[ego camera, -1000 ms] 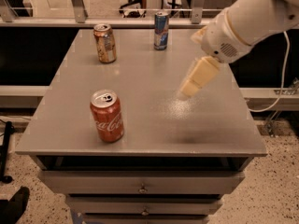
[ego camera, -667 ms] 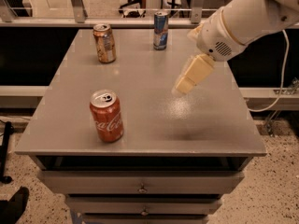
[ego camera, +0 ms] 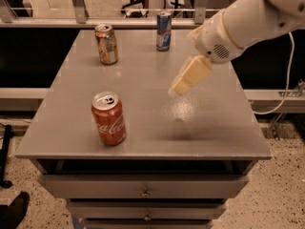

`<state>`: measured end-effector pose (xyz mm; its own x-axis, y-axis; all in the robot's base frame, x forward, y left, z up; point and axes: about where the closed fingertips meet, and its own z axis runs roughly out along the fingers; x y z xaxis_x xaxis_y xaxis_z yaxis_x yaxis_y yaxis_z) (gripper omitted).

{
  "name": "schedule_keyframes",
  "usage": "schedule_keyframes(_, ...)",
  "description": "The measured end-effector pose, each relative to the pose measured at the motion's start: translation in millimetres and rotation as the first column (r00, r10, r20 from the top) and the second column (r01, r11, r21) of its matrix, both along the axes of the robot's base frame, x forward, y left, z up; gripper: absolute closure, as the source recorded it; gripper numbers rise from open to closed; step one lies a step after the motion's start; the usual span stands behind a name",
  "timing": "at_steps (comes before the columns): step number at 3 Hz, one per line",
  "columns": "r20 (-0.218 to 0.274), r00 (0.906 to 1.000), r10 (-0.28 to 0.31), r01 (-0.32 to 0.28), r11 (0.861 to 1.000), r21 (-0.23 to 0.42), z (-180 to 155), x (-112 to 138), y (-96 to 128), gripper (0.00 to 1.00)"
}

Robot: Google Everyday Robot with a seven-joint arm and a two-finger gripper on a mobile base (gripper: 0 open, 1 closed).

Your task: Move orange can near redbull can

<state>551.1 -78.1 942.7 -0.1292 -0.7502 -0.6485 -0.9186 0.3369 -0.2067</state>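
The orange can (ego camera: 106, 44) stands upright at the far left of the grey table (ego camera: 143, 123). The redbull can (ego camera: 163, 31), slim and blue-silver, stands upright at the far middle edge, about a can's height to the right of the orange can. My gripper (ego camera: 178, 87) hangs above the right-middle of the table, its cream-coloured fingers pointing down and to the left. It is empty and well apart from both cans, nearer the redbull can than the orange one.
A red Coca-Cola can (ego camera: 108, 118) stands upright near the table's front left. Drawers (ego camera: 143, 192) sit under the tabletop. A railing and black gap lie behind the far edge. A white cable (ego camera: 286, 80) hangs at the right.
My gripper and arm have shifted a little to the left and toward the far side of the table. None of the three cans has moved.
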Motion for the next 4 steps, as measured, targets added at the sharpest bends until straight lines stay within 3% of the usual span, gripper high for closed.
schedule_keyframes(1, 0.025, 0.9996, -0.014, 0.012, 0.997, 0.080, -6.6, 24.3, 26.5, 0.00)
schedule_keyframes(2, 0.041, 0.9978, -0.051, 0.038, 0.963, 0.266, -20.4, 91.7, 91.0, 0.00)
schedule_keyframes(4, 0.038, 0.9953, -0.089, 0.066, 0.909, 0.411, -34.6, 163.3, 148.0, 0.00)
